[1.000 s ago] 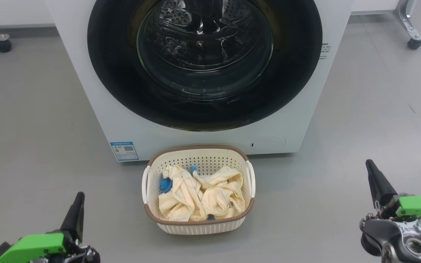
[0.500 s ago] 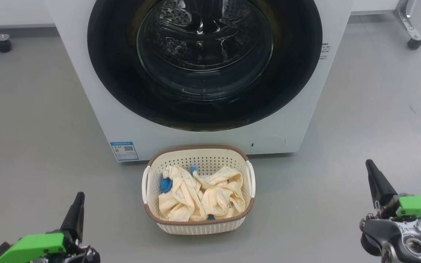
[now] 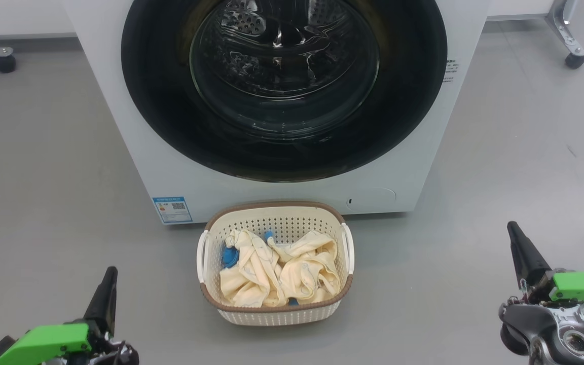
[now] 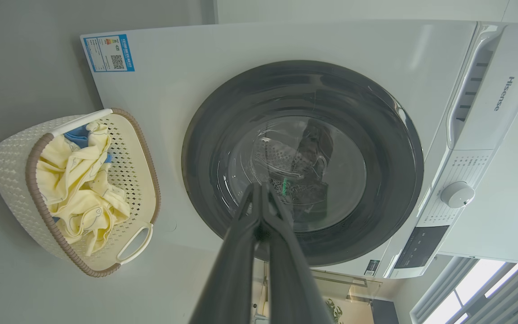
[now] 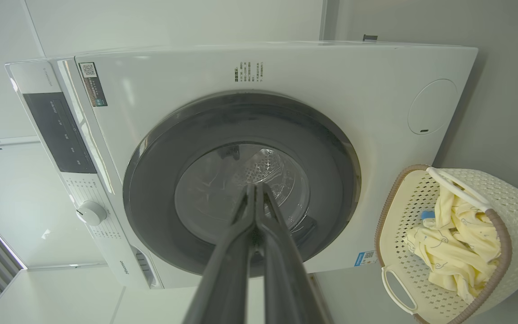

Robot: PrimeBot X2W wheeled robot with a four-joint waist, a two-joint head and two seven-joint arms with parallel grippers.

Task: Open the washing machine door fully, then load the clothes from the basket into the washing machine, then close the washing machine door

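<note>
Grey floor (image 3: 43, 152): one washing machine (image 3: 170, 182), one closed door (image 3: 160, 101), one basket (image 3: 277, 317) of clothes (image 3: 282, 274).

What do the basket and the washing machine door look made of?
The basket: likely moulded plastic, matte cream, judging by its perforations. The washing machine door: glossy black rim, probably plastic, around a clear bulging bowl, seemingly glass from its reflections.

The left gripper (image 3: 111, 275) sits low at the robot's left, its two dark fingers pressed together and leaning slightly inward. The right gripper (image 3: 512, 229) sits at the lower right, fingers likewise closed and leaning inward, above its metal wrist (image 3: 550, 324).
</note>
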